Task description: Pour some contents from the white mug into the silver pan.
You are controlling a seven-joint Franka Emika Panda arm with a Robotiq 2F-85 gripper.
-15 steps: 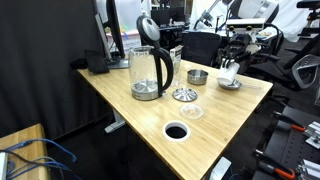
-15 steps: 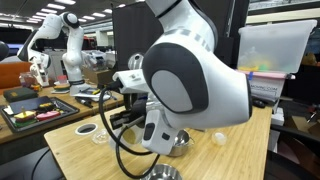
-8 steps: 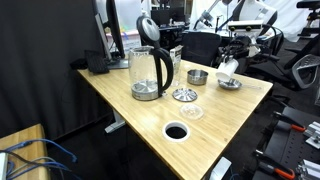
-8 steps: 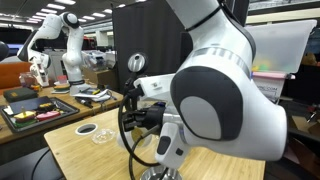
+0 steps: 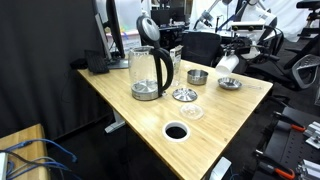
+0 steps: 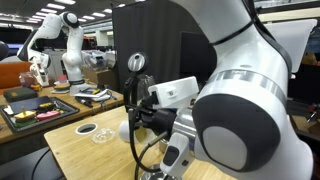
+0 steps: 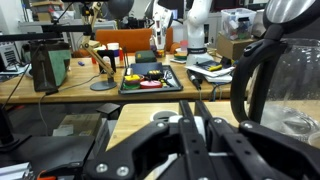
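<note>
In an exterior view my gripper (image 5: 230, 52) is shut on the white mug (image 5: 228, 64) and holds it tilted in the air, a little above the silver pan (image 5: 230, 84). The pan sits near the table's far right edge. In the wrist view the gripper's fingers (image 7: 190, 104) are close together, with a bit of the white mug (image 7: 171, 120) showing between the linkages. In the exterior view from behind the robot, the mug shows in the gripper and part of the pan shows below it.
A glass kettle (image 5: 149, 72) stands on the wooden table (image 5: 140, 120). A ridged metal disc (image 5: 185, 95), a shiny metal tin (image 5: 197, 76), a clear glass dish (image 5: 192, 111) and a round cable hole (image 5: 176, 131) are nearby. Another robot (image 6: 68, 45) stands behind.
My gripper has risen with the white mug, from just over the silver pan to higher above it. In the exterior view from behind, the arm has swung right and down.
</note>
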